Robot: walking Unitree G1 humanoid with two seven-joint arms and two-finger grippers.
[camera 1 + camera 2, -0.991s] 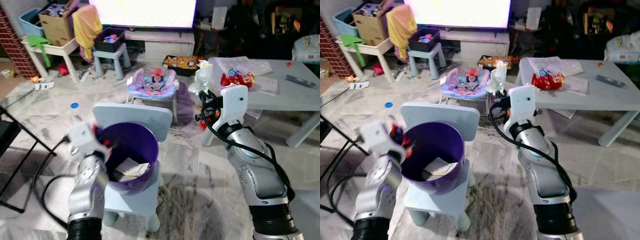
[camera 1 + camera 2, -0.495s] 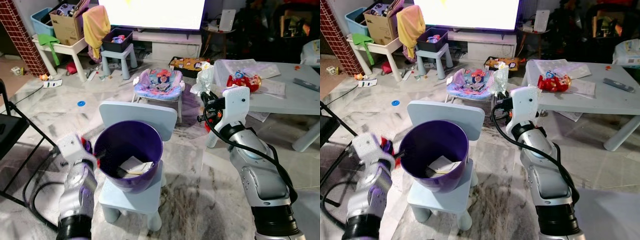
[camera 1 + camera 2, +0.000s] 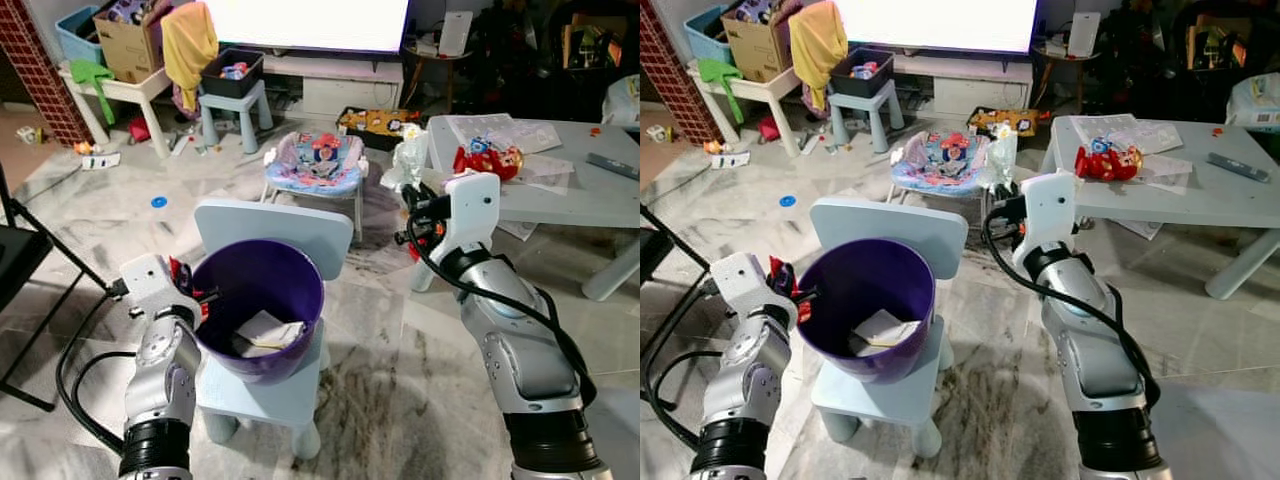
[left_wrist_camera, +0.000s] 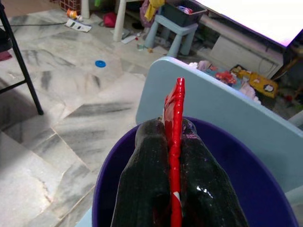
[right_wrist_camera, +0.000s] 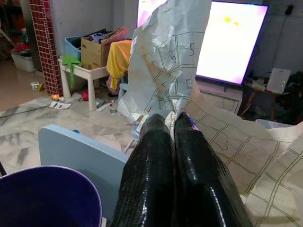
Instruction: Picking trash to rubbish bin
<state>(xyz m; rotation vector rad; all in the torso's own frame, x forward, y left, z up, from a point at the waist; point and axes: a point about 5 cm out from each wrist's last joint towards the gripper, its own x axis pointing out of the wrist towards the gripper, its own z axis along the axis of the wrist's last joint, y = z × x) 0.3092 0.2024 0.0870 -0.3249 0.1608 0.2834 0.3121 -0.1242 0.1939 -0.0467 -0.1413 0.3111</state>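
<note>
Since a second ago my left gripper (image 4: 174, 142) has dipped off the bin (image 3: 262, 305) rim and returned, clamped on a red wrapper (image 4: 174, 123); I should reach further over before releasing. My right gripper (image 5: 171, 124) hangs just beside the bin, pinching crumpled paper (image 5: 165, 56).

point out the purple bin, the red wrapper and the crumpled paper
purple bin (image 3: 300, 275): left eye view, far inner wall.
red wrapper (image 4: 176, 111): left wrist view, upright edge above fingers.
crumpled paper (image 5: 163, 61): right wrist view, gridded sheet's middle.
</note>
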